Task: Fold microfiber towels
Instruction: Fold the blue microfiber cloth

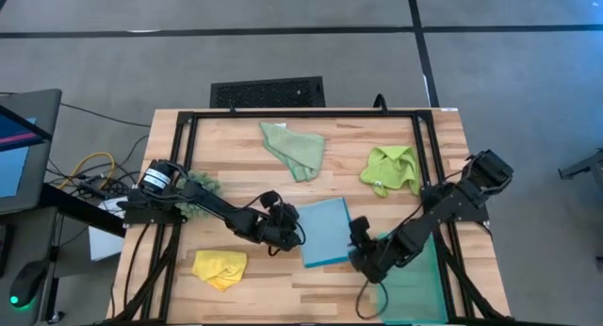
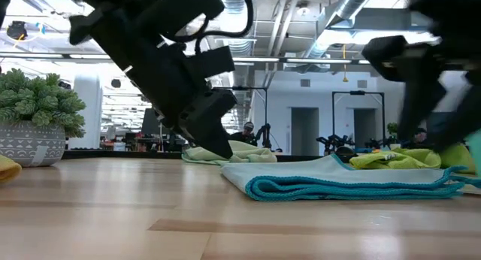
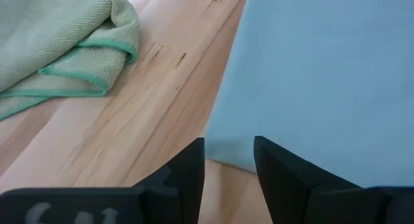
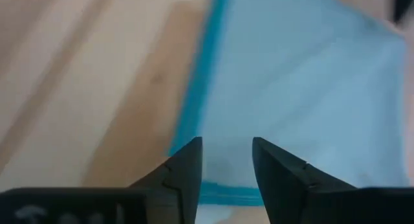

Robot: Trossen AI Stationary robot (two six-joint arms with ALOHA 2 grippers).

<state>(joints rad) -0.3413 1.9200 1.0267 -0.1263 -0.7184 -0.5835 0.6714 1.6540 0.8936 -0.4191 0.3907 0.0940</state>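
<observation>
1. Four towels out on wood table (image 1: 311, 302); largest item, light-wood top w/ black frame rails. Teal tray (image 1: 415, 284) at near right corner, under right arm.
2. Blue towel (image 1: 325, 232) mid-table, betw. both claws: lying flat as neat rectangle, doubled over, stacked teal-stitched edges visible in low view. Looks like one fold done; maybe another fold or tidy-up left – judgement only.
3. Sage towel (image 1: 294, 149) at far middle: loosely doubled, rumpled, not squared up. Counted as not done.
4. Lime towel (image 1: 391, 169) far right: bunched in heap. Not folded.
5. Yellow towel (image 1: 220, 268) near left: crumpled. Not folded.
6. Tally, approx: one of four partly or fully folded, three left.
7. Left claw (image 1: 283, 224) just beside blue towel's left edge, down near table; fingers (image 3: 187, 175) parted w/ gap, nothing between, towel edge just ahead.
8. Right claw (image 1: 363, 246) at blue towel's near right corner; fingers (image 4: 184, 172) spread, stitched hem lying in gap but not pinched as far as visible.
9. Dark green fuzzy clump (image 1: 200, 185) at left by left arm's base; not part of job.
</observation>
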